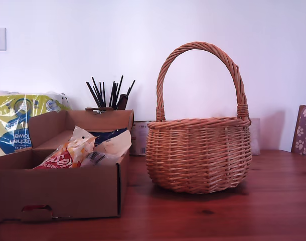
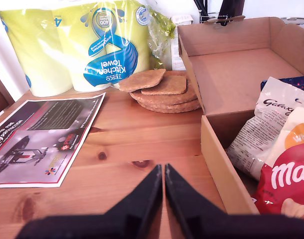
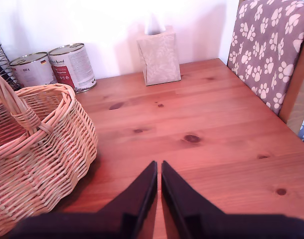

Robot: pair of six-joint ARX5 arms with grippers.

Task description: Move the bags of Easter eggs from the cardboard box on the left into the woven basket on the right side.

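The cardboard box (image 1: 67, 191) stands at the exterior view's left, holding bags of Easter eggs: a red-and-yellow bag (image 1: 67, 153), a white one (image 1: 113, 146) and a dark blue one (image 1: 105, 135). The woven basket (image 1: 198, 155) stands right of the box in that view. Neither gripper shows in the exterior view. My first gripper (image 2: 163, 167) is shut with nothing held, above bare table just outside the box wall (image 2: 219, 164); the red bag (image 2: 286, 184) and a white Galaxy bag (image 2: 261, 134) lie inside. My second gripper (image 3: 158, 163) is shut and holds nothing, over the table beside the basket (image 3: 37, 144).
A kitchen towel pack (image 2: 92, 45), a stack of cork mats (image 2: 164, 92) and a leaflet (image 2: 42, 139) lie beside the box. Two tins (image 3: 67, 64), a tissue box (image 3: 159, 57) and a paw-print chair back (image 3: 271, 50) stand beyond the basket. Black sticks (image 1: 108, 93) rise behind the box.
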